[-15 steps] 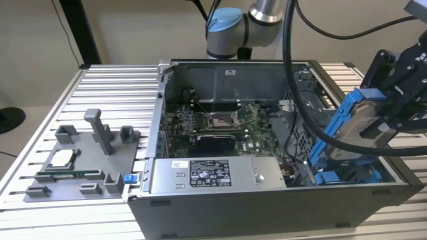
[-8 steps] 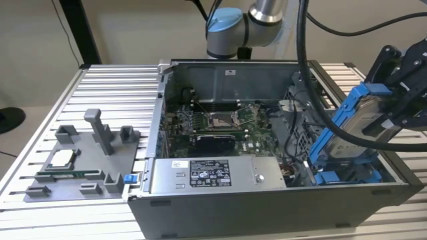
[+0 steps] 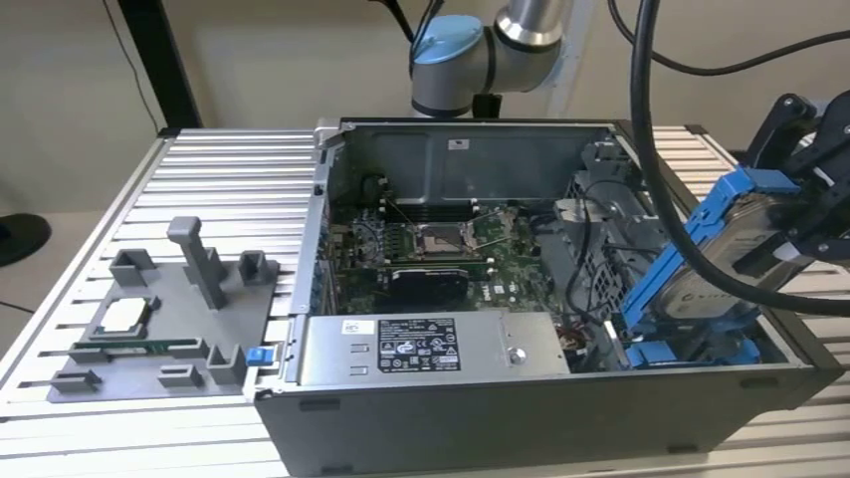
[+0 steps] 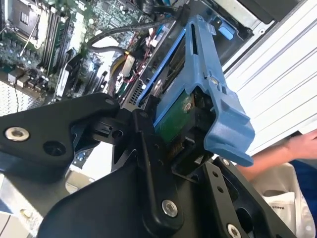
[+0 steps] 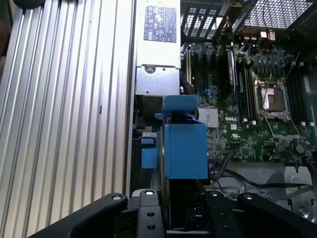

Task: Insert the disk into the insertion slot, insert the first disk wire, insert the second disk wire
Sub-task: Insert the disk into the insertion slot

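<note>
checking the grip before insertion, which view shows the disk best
The exterior view: the disk shows nearly full length, tilted, lower end inside the computer case. The second wrist view shows one end, clamped in the gripper; the first wrist view looks along its blue carrier edge-on.

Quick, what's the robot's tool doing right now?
Tool: closed, holding the disk tilted at the open computer case.
</note>
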You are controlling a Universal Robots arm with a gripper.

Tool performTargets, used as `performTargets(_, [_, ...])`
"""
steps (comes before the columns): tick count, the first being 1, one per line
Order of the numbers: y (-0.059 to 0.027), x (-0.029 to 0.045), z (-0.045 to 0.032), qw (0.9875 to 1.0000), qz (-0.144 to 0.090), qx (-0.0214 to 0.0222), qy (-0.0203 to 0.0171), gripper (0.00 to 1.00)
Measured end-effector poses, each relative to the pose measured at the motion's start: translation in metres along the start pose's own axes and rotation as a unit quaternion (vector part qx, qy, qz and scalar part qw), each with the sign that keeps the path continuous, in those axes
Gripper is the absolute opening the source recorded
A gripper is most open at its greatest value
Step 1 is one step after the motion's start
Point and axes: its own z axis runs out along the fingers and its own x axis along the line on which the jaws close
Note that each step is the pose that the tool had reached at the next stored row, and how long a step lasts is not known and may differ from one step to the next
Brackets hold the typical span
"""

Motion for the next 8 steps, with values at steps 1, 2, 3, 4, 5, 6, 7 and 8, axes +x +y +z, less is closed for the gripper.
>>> performTargets(1, [-0.0003, 0.0001, 0.0008, 1.0, -0.001, -0.0001, 0.0002, 0.0])
performTargets(2, [-0.0006, 0.0003, 0.0019, 1.0, -0.001, -0.0001, 0.0002, 0.0])
performTargets(3, [-0.001, 0.0003, 0.0028, 1.0, -0.002, -0.0002, 0.0003, 0.0])
performTargets(4, [-0.0012, 0.0004, 0.0036, 1.0, -0.003, -0.0002, 0.0003, 0.0])
performTargets(5, [-0.0015, 0.0005, 0.0043, 1.0, -0.004, -0.0003, 0.0003, 0.0])
performTargets(6, [-0.0017, 0.0005, 0.005, 1.0, -0.005, -0.0002, 0.0003, 0.0])
performTargets(7, [-0.0019, 0.0005, 0.0055, 1.0, -0.006, -0.0001, 0.0003, 0.0])
performTargets(8, [-0.0021, 0.0006, 0.006, 1.0, -0.007, 0.0001, 0.0004, 0.0])
